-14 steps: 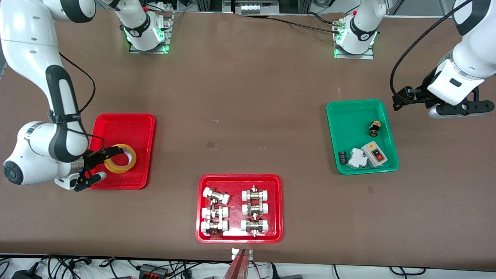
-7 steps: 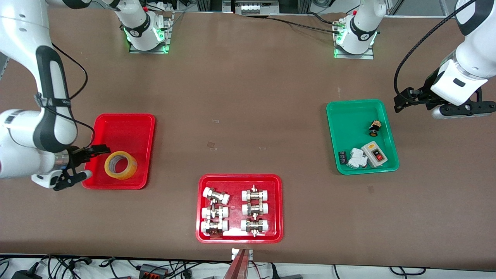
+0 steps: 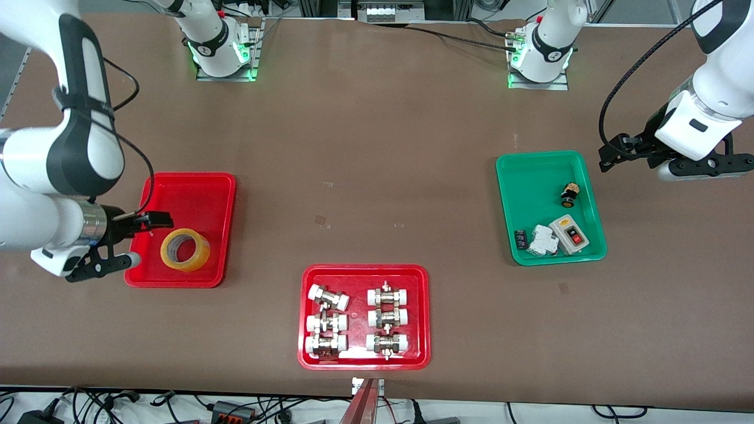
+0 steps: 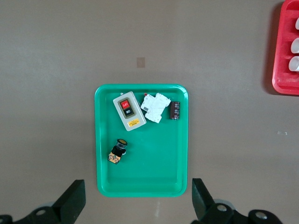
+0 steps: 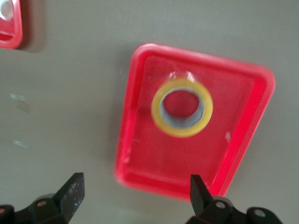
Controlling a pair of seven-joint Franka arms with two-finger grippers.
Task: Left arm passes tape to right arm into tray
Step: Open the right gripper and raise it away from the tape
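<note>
Front view: the tape lies flat in the tray, at six o'clock of its floor. The right gripper, fingers spread and empty, hangs over the tray's nine-o'clock rim. The left gripper waits above the table beside the green tray.

Left wrist view: fingers spread, green tray below.

Right wrist view: the tape sits free in the tray. Delivery looks done; next is only to pull clear.

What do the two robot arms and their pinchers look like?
The left arm is glossy white with a black band, an all-white wrist and a loose black cable looping beside it. Its left gripper is black with two flat fingers. The right arm is white with long black panels, a thin black cable and a shiny silver wrist cuff. Its right gripper is black too. Both bases glow green.
</note>
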